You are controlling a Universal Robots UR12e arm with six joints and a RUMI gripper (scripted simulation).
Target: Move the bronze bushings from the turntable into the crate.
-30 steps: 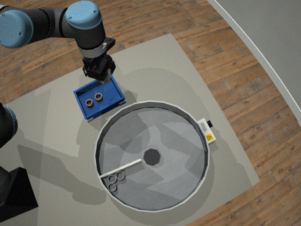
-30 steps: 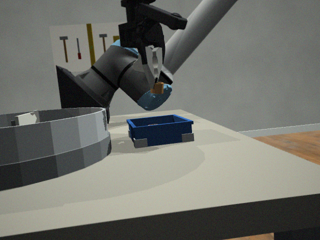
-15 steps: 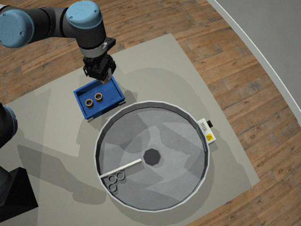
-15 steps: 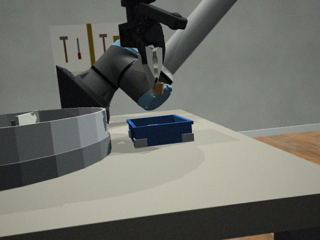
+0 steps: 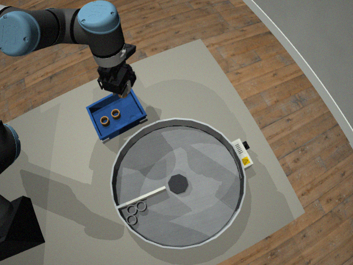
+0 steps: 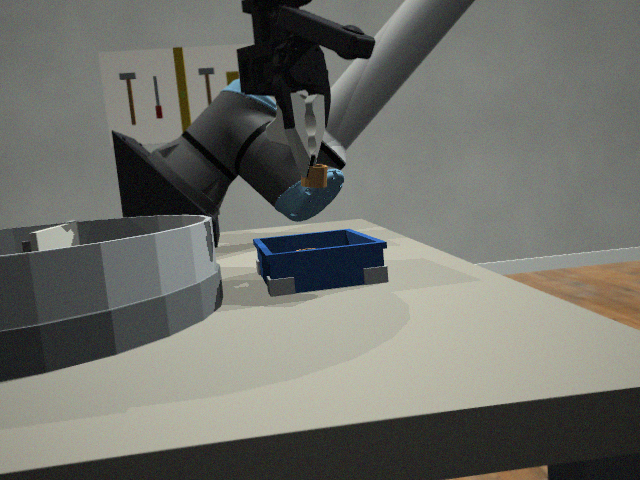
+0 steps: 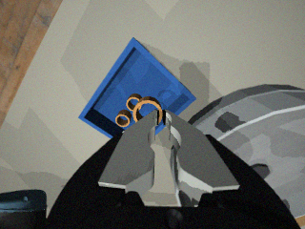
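A pale greyish-beige worktop with a dark front edge carries the blue crate and, just beside it, the round grey turntable. Grey corner brackets sit on the worktop against the crate's lower corners. Broad, soft-edged shadows fall across the surface around both.

Bronze-orange colours the bushings; plain grey, the steel bushings. The crate is deep blue, the turntable grey with a pale rim, the gripper black and grey, the control box off-white with black stripes and a yellow patch, the floor brown-planked
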